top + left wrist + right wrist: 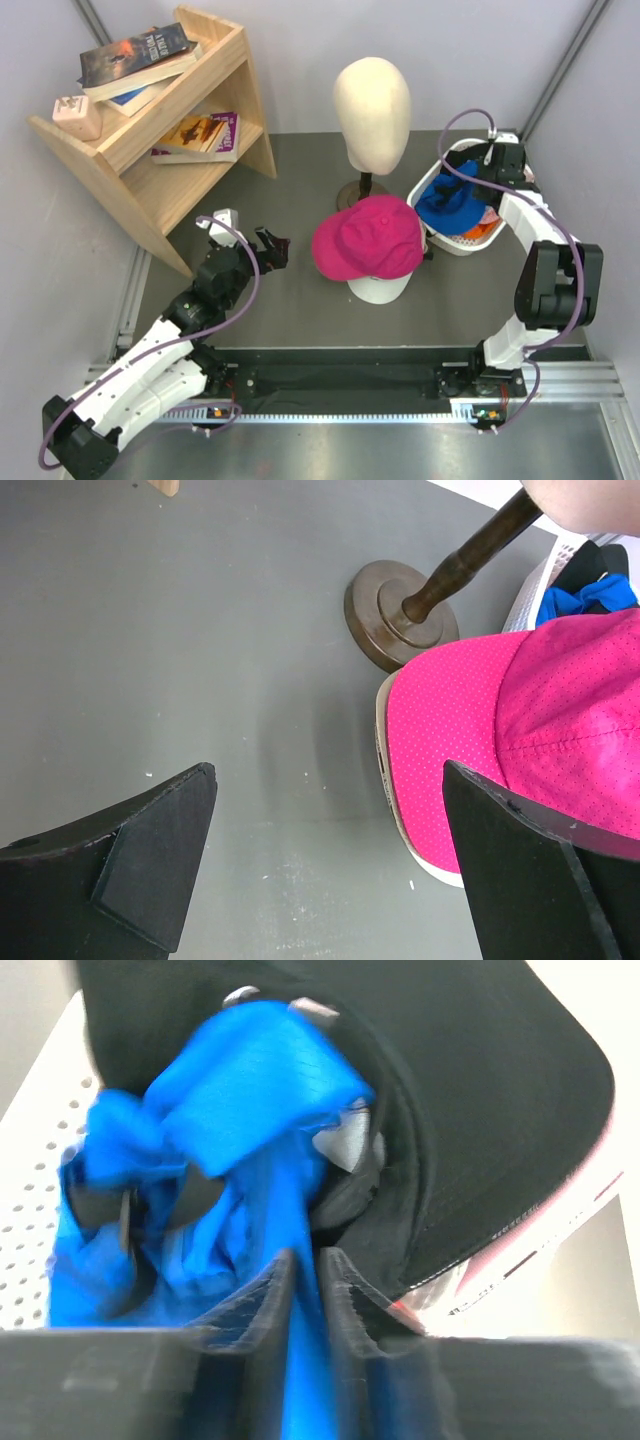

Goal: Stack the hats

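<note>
A magenta hat (367, 238) tops a short stack at mid-table, with a white hat (379, 288) showing under it. In the left wrist view the magenta hat (520, 740) fills the right side, its brim over a white brim edge (392, 810). My left gripper (272, 246) stands open just left of the stack, nothing between its fingers (150, 850). My right gripper (468, 186) reaches into the white basket (462, 243) and is shut on the blue hat (447, 202). Blue fabric (250, 1130) runs between the fingers (255, 1295), and a black hat (470, 1090) lies right behind it.
A cream mannequin head (371, 102) on a dark round stand (398, 612) rises behind the stack. A wooden shelf (160, 140) with books fills the back left. Orange fabric (487, 215) shows in the basket beside the blue hat.
</note>
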Tool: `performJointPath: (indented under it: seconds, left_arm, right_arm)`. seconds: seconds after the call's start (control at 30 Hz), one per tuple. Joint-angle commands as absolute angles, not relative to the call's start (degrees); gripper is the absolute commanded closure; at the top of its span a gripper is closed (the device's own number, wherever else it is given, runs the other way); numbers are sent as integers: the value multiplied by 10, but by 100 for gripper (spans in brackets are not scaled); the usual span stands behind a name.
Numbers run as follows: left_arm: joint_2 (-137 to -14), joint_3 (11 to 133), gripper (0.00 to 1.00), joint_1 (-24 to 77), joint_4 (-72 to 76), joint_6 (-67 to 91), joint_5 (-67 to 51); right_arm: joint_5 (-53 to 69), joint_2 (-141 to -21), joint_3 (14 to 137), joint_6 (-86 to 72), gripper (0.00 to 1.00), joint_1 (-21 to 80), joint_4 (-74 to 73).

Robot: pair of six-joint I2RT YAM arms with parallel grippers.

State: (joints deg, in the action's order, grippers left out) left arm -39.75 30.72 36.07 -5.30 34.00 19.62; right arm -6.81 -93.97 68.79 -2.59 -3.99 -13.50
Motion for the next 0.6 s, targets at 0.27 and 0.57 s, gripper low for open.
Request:
performJointPath:
  seconds: [0.27,0.57]
  left_arm:
    - [-445,383,5,360,-40,245,177]
    - [-542,493,12,425,-17,164,177]
  right_arm:
    - [-48,-771,784,-73,100,-43,-282]
    - [-36,-672,874,-120,100,-14,-342]
